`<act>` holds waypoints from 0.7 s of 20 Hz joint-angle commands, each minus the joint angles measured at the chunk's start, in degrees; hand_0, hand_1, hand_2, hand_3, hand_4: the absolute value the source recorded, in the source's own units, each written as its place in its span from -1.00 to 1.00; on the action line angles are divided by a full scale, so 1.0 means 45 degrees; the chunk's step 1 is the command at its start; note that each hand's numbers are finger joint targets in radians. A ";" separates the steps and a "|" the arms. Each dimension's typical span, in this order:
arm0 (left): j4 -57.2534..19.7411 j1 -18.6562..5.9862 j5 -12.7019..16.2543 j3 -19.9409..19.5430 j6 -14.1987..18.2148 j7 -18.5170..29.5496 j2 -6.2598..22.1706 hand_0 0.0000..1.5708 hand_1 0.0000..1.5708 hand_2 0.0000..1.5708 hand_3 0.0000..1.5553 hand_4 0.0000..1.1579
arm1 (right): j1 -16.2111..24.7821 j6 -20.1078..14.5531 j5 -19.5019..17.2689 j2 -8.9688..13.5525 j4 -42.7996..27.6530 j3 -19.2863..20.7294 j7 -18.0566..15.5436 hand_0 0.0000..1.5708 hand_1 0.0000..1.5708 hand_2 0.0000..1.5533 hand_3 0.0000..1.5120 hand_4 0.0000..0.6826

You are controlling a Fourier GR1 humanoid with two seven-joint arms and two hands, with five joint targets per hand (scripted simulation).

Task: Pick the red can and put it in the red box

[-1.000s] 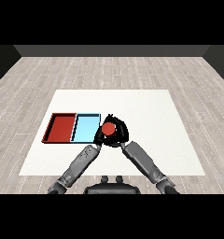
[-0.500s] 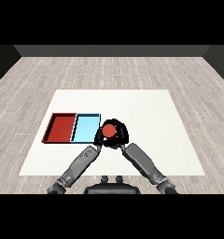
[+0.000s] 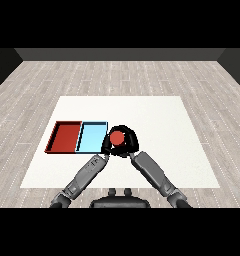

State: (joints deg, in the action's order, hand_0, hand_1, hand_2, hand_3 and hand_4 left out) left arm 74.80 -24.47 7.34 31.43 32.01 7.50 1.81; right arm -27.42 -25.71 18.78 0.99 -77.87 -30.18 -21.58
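The red can (image 3: 117, 137) is upright just right of the light blue tray (image 3: 92, 138), near the table's front middle. My right hand (image 3: 130, 144) is curled round the can from the right and behind, so only the can's red top shows. My left hand (image 3: 106, 147) sits close against the can's left side, at the blue tray's near right corner. The red tray (image 3: 66, 137) lies left of the blue one, touching it, with nothing in it.
The white table (image 3: 157, 120) stretches wide to the right and behind the trays. Both grey forearms come in from the bottom and meet at the can. Grey wood floor surrounds the table.
The can and my right hand dipped toward me half a second ago and now sit slightly farther up again. My right hand's fingers wrap the can more closely. The left hand has barely moved.
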 commanded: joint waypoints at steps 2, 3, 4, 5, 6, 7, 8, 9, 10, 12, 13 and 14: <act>-0.0653 -0.1149 0.0515 0.0037 0.0583 0.0044 -0.0385 1.00 1.00 0.95 0.83 0.60 | -0.0253 0.0102 0.0516 -0.0208 0.0800 -0.0383 -0.0776 0.89 0.89 0.87 0.85 0.60; 0.0367 0.0456 0.0461 0.0799 0.0668 0.0948 -0.0384 1.00 1.00 0.96 0.86 0.67 | -0.0148 0.0144 0.0832 -0.0208 0.0328 -0.0637 -0.0283 0.87 0.87 0.87 0.85 0.56; 0.0458 0.0358 0.0056 0.0026 -0.0032 0.0228 -0.0377 1.00 1.00 0.97 0.89 0.77 | 0.0055 0.0860 0.0976 -0.0207 0.0008 -0.0181 -0.0010 0.79 0.79 0.81 0.81 0.38; 0.0375 0.0163 0.0399 0.0078 0.0066 0.0483 -0.0383 1.00 1.00 0.98 0.92 0.93 | 0.0453 0.0443 0.0599 -0.0208 -0.0886 -0.0659 0.0421 0.60 0.60 0.62 0.58 -1.00; -0.0206 -0.0264 0.0593 0.0125 0.0228 0.0583 -0.0383 1.00 1.00 1.00 0.92 0.97 | -0.0178 0.1057 0.0593 -0.0208 0.0223 0.0124 -0.0140 -0.03 -0.03 -0.21 -1.00 -1.00; -0.0220 -0.0273 0.0607 0.0130 0.0234 0.0595 -0.0383 1.00 1.00 1.00 0.92 0.97 | 0.0125 0.0872 0.0117 -0.0208 -0.0493 -0.0047 0.0137 -1.00 -1.00 -1.00 -1.00 -1.00; -0.0233 -0.0283 0.0621 0.0136 0.0241 0.0606 -0.0383 1.00 1.00 1.00 0.92 0.97 | 0.0147 0.0897 0.0090 -0.0209 -0.0535 -0.0023 0.0174 -1.00 -1.00 -1.00 -1.00 -1.00; -0.0239 -0.0288 0.0629 0.0140 0.0245 0.0612 -0.0383 1.00 1.00 1.00 0.92 0.97 | 0.0166 0.0918 0.0065 -0.0209 -0.0574 -0.0001 0.0208 -1.00 -1.00 -1.00 -1.00 -1.00; -0.0241 -0.0291 0.0633 0.0143 0.0249 0.0615 -0.0383 1.00 1.00 1.00 0.92 0.97 | 0.0182 0.0936 0.0042 -0.0209 -0.0608 0.0018 0.0239 -1.00 -1.00 -1.00 -1.00 -1.00; 0.0584 0.0056 -0.0069 0.0073 0.0454 -0.0084 -0.0385 1.00 1.00 1.00 0.92 0.97 | 0.0165 0.1250 0.0364 -0.0210 0.0083 -0.0059 -0.0649 -1.00 -1.00 -1.00 -1.00 -1.00; 0.0074 -0.0253 0.0202 -0.0293 -0.0036 0.0058 -0.0385 1.00 1.00 1.00 0.92 0.98 | 0.0253 -0.0113 0.0276 -0.0211 -0.0281 -0.0987 -0.0665 -1.00 -1.00 -1.00 -1.00 -1.00; 0.0548 -0.0212 -0.0108 0.0441 0.0732 -0.0355 -0.0383 1.00 1.00 1.00 0.92 0.98 | 0.0530 0.0764 -0.0466 -0.0165 -0.1412 0.0149 0.0747 -1.00 -1.00 -1.00 -1.00 -1.00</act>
State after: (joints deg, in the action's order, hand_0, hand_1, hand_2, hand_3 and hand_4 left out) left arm 76.21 -23.75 8.17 31.81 33.03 8.92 1.63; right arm -26.44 -22.65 18.83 1.01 -80.21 -30.26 -21.48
